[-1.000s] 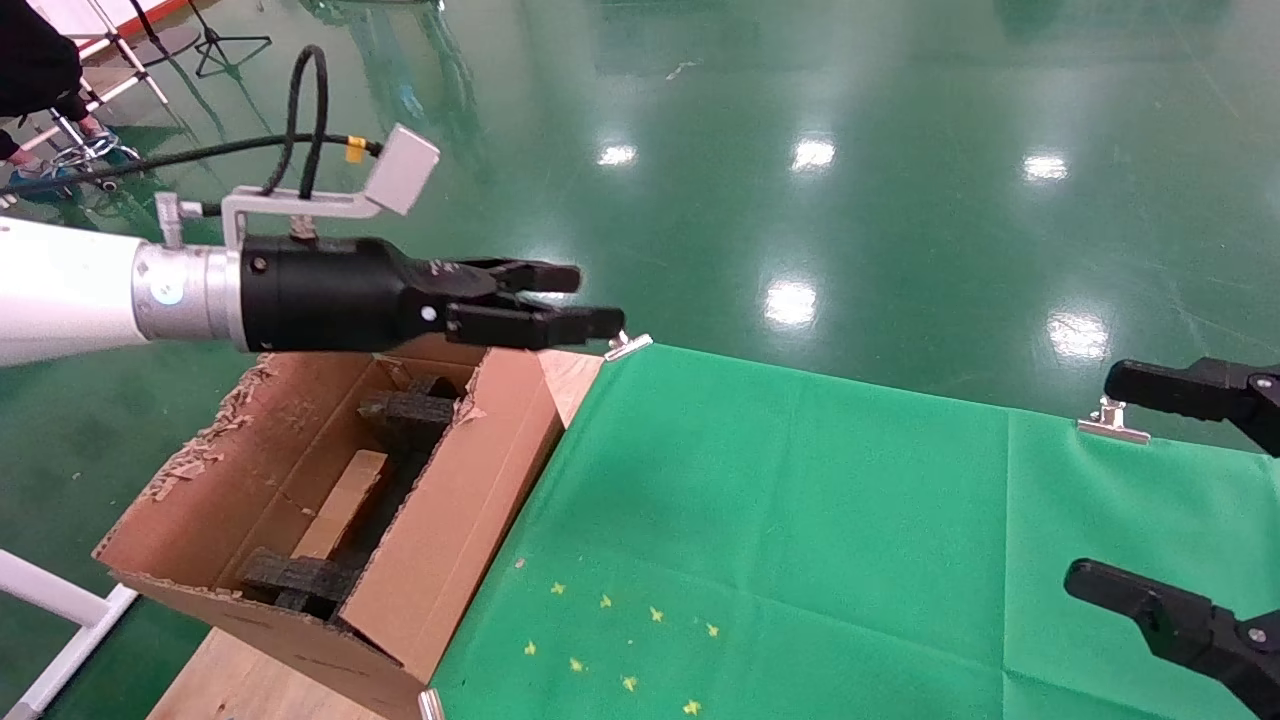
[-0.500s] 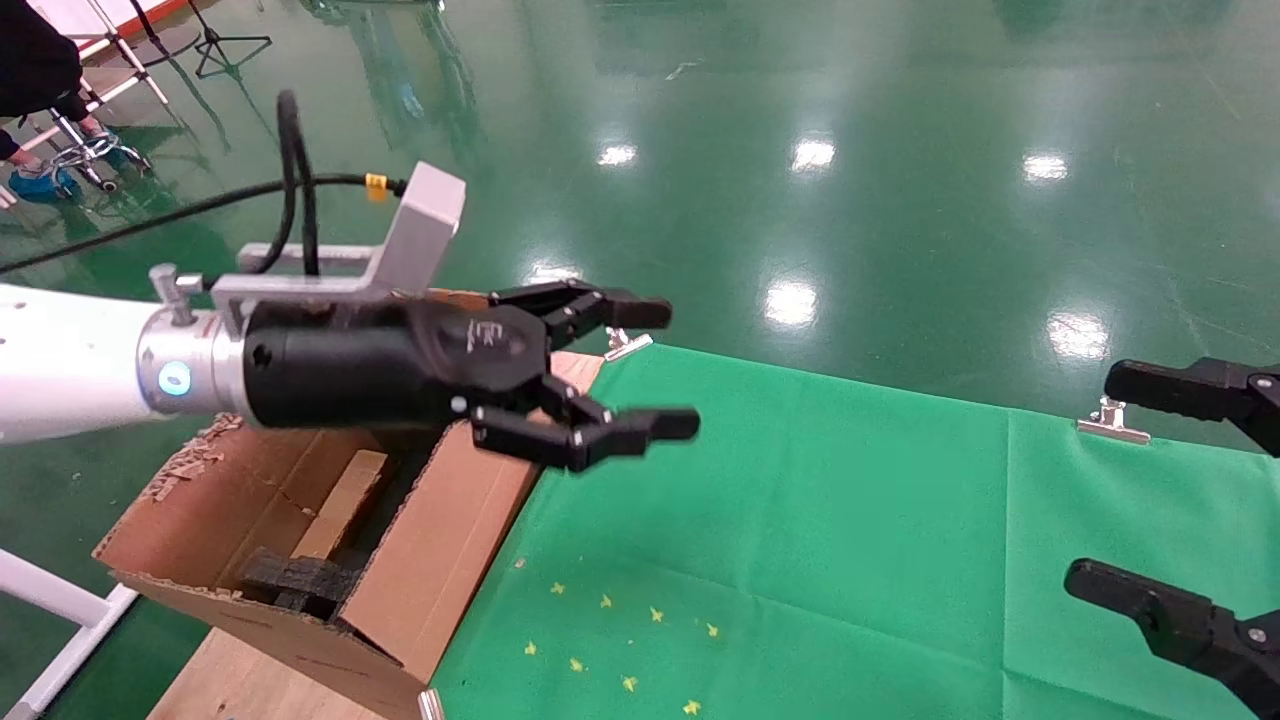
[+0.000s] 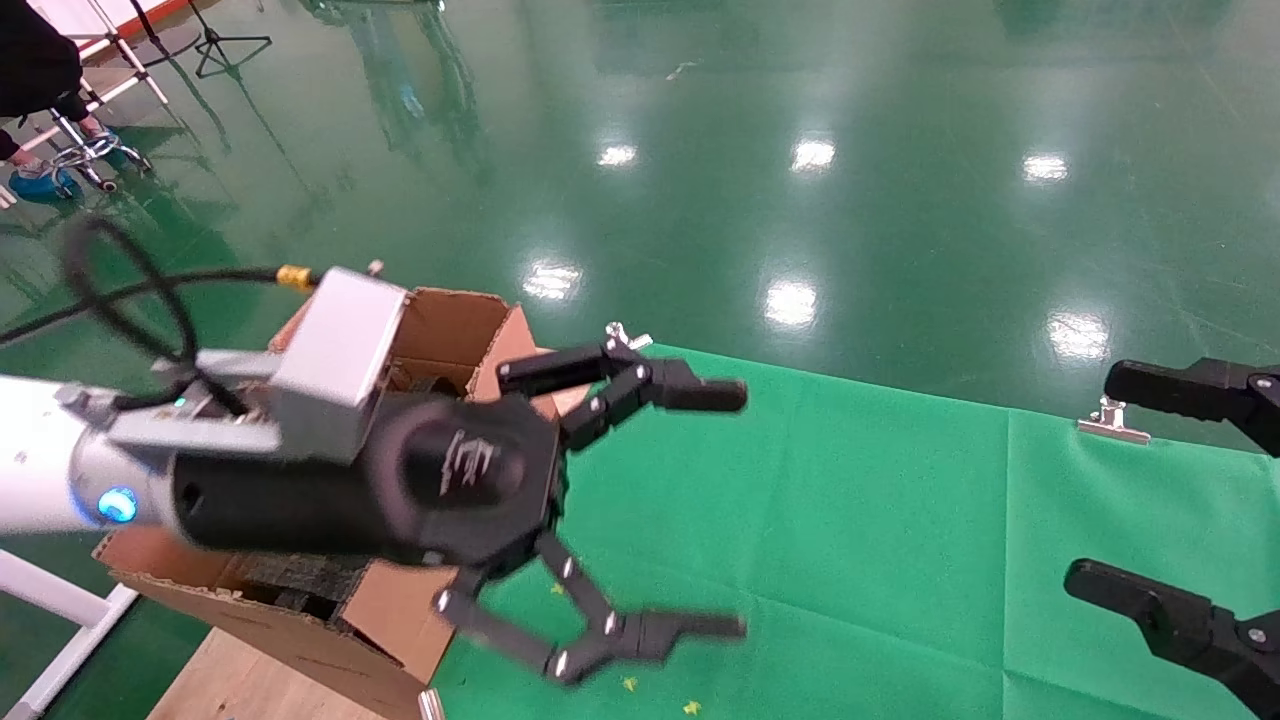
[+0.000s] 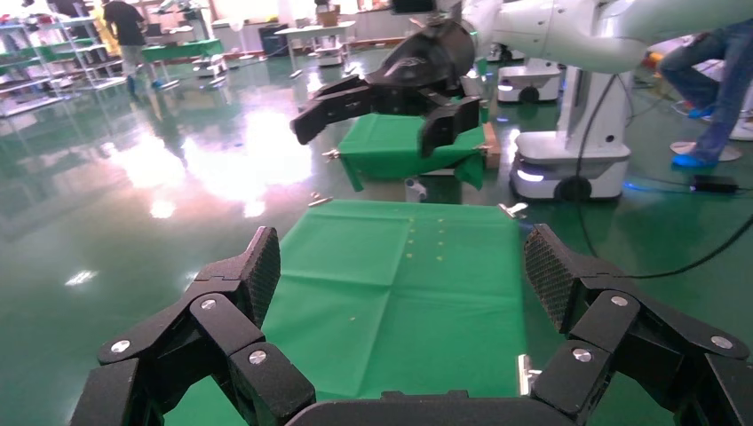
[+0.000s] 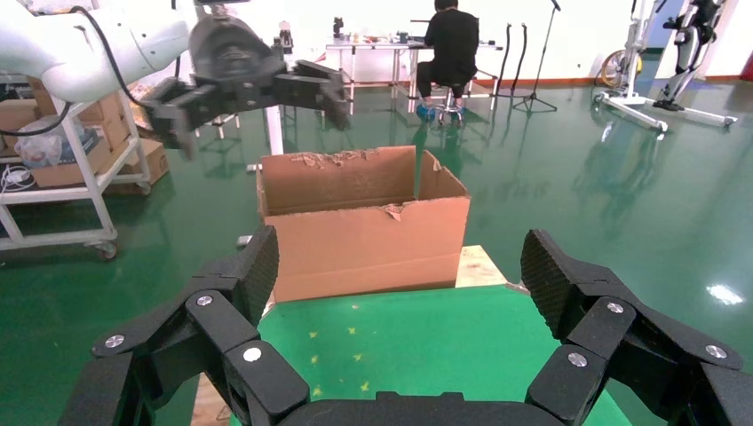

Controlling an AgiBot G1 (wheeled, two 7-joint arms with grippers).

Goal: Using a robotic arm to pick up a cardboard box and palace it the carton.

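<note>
Far left of the head view: the carton (image 3: 300,610) is standing at the left end of the table, flaps upright, edges torn and ragged; black foam (image 3: 300,580) is showing inside it under the arm. The right wrist view shows the carton (image 5: 364,226) from its long side, standing at the far edge of the green cloth (image 5: 417,346). Its interior is mostly blocked from sight, and the cardboard box can't be made out in any view; cannot tell where it is lying.

Next across: the robotic arm (image 3: 40,470), the robot's left one, is reaching out over the carton's near end, blue ring glowing at the wrist, grey bracket (image 3: 335,355) and black cable (image 3: 130,290) riding on top. The left gripper (image 3: 710,510) is hanging above the cloth (image 3: 850,520) just beside the carton, fingers spread wide apart and holding nothing. In the left wrist view the fingers (image 4: 253,275) are framing bare cloth (image 4: 400,293).

Centre: small yellow marks (image 3: 630,684) are lying on the cloth under the left gripper. Metal clips (image 3: 1110,420) are pinning the cloth's far edge.

Far right: the right gripper (image 3: 1180,500) is sitting at the picture's right edge, above the cloth's right end, fingers wide open, empty, well apart from the carton.
</note>
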